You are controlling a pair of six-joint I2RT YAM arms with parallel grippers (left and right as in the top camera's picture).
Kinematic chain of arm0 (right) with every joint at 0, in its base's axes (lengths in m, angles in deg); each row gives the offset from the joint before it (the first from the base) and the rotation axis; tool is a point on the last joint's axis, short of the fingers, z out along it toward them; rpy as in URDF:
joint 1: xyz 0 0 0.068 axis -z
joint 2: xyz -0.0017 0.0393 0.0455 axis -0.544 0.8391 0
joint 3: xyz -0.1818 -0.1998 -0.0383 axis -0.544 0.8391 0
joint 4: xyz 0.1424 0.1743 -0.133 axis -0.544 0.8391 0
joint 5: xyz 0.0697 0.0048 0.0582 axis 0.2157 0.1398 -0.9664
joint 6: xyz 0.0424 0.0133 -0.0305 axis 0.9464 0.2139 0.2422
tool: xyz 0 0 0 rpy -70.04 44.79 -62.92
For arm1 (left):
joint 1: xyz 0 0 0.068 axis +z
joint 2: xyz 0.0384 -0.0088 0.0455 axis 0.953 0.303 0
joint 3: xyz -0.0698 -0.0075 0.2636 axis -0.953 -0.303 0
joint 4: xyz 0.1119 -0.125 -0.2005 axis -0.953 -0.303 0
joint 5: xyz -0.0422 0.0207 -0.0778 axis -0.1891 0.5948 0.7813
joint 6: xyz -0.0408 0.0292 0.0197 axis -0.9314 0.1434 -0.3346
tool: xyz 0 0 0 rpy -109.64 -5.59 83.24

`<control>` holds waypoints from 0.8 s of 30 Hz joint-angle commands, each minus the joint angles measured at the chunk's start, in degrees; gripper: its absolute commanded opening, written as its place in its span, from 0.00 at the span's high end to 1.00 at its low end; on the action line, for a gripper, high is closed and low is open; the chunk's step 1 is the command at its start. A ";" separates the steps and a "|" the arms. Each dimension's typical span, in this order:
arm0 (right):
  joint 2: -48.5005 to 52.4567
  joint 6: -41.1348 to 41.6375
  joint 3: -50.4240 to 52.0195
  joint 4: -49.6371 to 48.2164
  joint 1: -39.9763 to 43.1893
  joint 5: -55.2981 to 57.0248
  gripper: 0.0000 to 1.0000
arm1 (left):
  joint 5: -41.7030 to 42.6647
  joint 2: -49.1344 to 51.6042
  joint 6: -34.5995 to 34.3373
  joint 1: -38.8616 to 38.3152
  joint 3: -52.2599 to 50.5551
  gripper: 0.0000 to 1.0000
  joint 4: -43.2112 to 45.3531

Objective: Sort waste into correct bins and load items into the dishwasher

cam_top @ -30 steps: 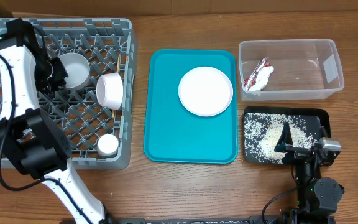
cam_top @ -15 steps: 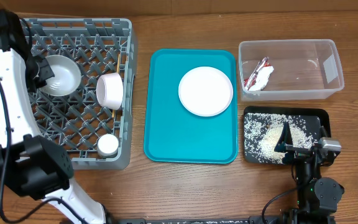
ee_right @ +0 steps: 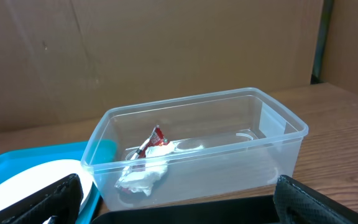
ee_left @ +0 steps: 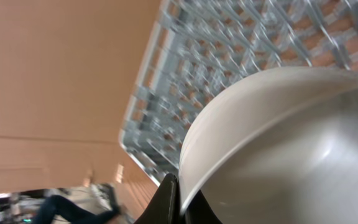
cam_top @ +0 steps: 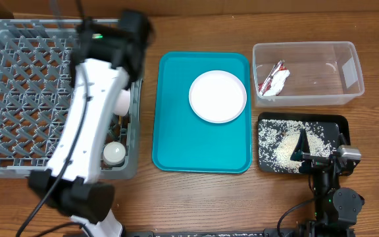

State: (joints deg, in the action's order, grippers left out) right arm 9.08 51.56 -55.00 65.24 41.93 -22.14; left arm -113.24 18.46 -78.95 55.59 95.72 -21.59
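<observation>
Bowl rim sits pinched in left gripper.

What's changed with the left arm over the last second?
The left gripper shut on the white bowl at its rim and lifted it up above the rack. The plate, wrapper and rice stayed put.
</observation>
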 commanded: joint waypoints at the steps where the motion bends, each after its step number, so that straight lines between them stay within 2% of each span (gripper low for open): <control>1: -0.55 0.37 0.59 -0.15 0.20 0.28 0.00 | -14.32 5.44 -9.90 -1.68 -1.77 0.96 -0.26; 7: -0.55 0.37 0.59 -0.15 0.20 0.28 0.00 | -16.85 10.45 -13.20 1.46 -7.10 0.96 -0.26; 16: -0.55 0.37 0.59 -0.15 0.20 0.28 0.00 | -18.27 10.73 -18.51 6.97 -8.63 0.96 -0.07; 18: -0.55 0.35 0.59 -0.15 0.20 0.31 0.00 | -17.27 10.73 -20.24 8.90 -8.90 0.96 1.25; 24: -0.55 0.37 0.59 -0.15 0.20 0.28 0.00 | -13.97 11.19 -19.32 11.93 -11.04 0.96 5.84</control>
State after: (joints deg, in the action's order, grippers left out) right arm 9.08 51.51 -55.00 65.26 41.93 -22.14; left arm -127.54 29.83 -96.29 66.76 85.95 -16.43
